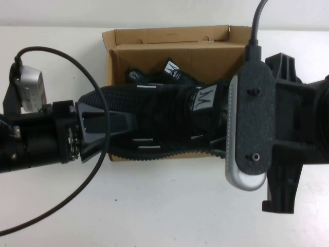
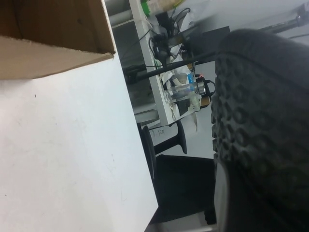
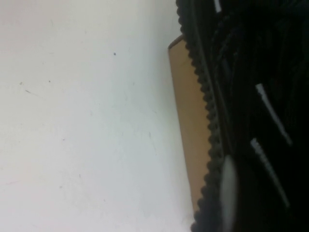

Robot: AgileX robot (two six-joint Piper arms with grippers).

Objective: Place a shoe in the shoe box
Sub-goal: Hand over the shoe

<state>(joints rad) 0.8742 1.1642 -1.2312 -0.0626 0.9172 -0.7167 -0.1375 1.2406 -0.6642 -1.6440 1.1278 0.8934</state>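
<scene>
A black knit shoe (image 1: 164,118) with a white tongue label and silver dashes hangs lengthwise over the open brown cardboard shoe box (image 1: 154,38). My left gripper (image 1: 110,126) is shut on its left end. My right gripper (image 1: 223,138) is opening at its right end, mostly hidden under the wrist camera. A second identical shoe (image 1: 154,74) lies inside the box beneath it. In the left wrist view the shoe's knobbed sole (image 2: 260,125) fills one side and a box corner (image 2: 48,53) shows. In the right wrist view a grey finger (image 3: 227,186) presses the shoe (image 3: 260,96) beside the box wall (image 3: 188,121).
The box stands at the back middle of the white table (image 1: 154,206). A black cable (image 1: 97,170) loops from the left arm over the table's front left. Beyond the table edge the left wrist view shows a cluttered shelf (image 2: 178,92).
</scene>
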